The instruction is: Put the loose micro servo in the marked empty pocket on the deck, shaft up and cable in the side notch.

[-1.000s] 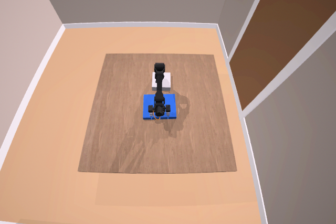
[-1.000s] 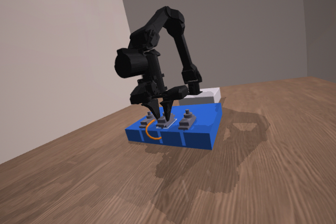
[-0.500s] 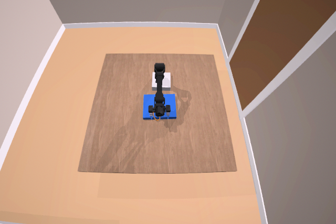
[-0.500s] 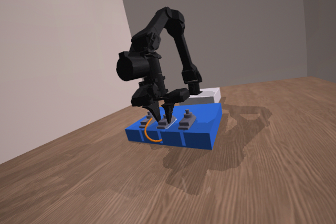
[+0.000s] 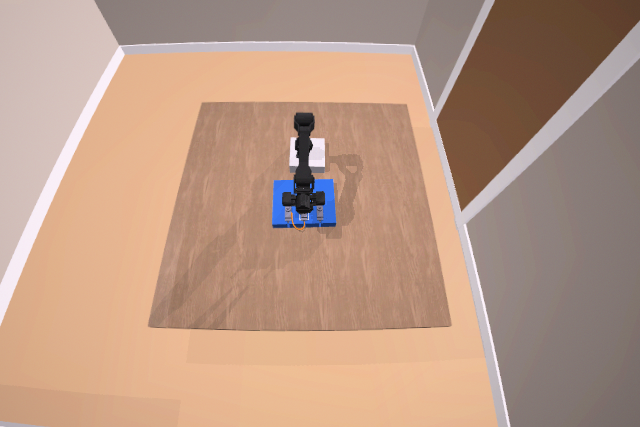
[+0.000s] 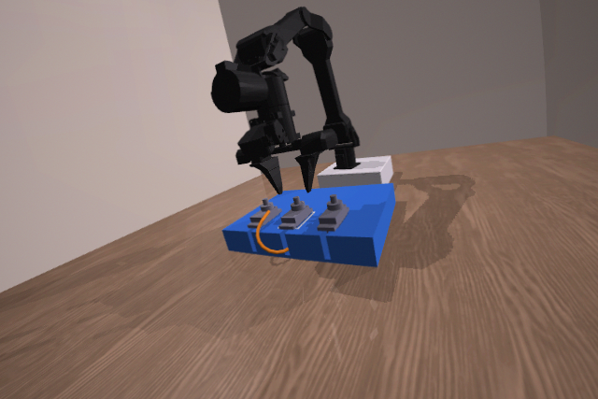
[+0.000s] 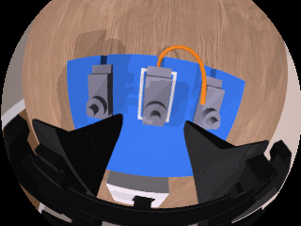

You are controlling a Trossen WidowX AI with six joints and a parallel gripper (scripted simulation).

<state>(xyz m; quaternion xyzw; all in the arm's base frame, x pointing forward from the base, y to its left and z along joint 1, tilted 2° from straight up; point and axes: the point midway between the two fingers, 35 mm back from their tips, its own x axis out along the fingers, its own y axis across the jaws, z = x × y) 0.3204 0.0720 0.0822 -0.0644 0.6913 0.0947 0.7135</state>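
Note:
The loose micro servo [image 5: 303,216] [image 6: 295,217] [image 7: 157,91] sits in the middle pocket of the blue deck [image 5: 281,186] [image 6: 360,211] [image 7: 141,157], inside the white outline [image 7: 140,94]. It looks level with the servos beside it, output shaft up. Whether both ears touch the deck is too small to tell. The orange cable [image 6: 261,240] [image 7: 180,47] leaves its front end at the side notch, bows out past the deck's edge and curls back over the neighbouring servo. My gripper [image 6: 294,192] [image 7: 153,121] is open and empty, its fingertips above the deck, behind and clear of the servo.
Two fitted servos flank the middle one: one [image 6: 333,215] [image 7: 100,89] on one side, the other [image 6: 264,215] [image 7: 212,101] under the cable's end. The white base block [image 5: 317,153] [image 6: 357,177] stands behind the deck on the wooden table top [image 5: 232,257].

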